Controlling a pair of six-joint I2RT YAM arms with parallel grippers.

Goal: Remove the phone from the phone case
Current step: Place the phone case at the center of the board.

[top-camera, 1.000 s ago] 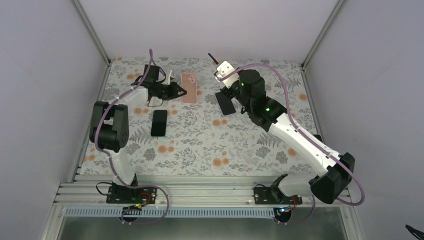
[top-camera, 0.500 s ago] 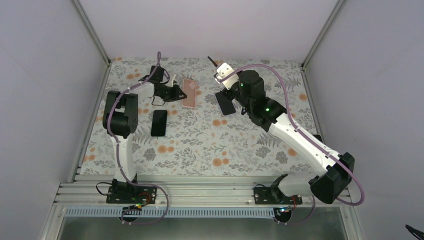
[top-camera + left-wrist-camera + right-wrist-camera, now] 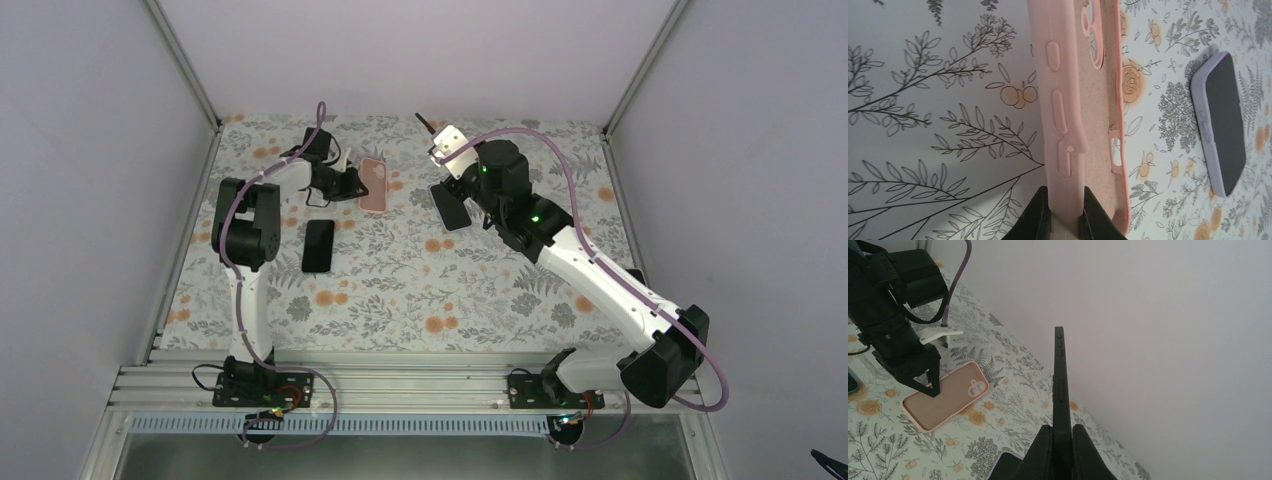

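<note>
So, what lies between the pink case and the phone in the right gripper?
Nothing: between case and phone only bare table, seen in the top view.

Floral tabletop (image 3: 470,290) between plain pale walls (image 3: 90,150)

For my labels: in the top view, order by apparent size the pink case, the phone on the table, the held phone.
1. pink case and phone on the table: they look alike.
2. held phone: looks smaller, but tilted and raised, so unsure.
</note>
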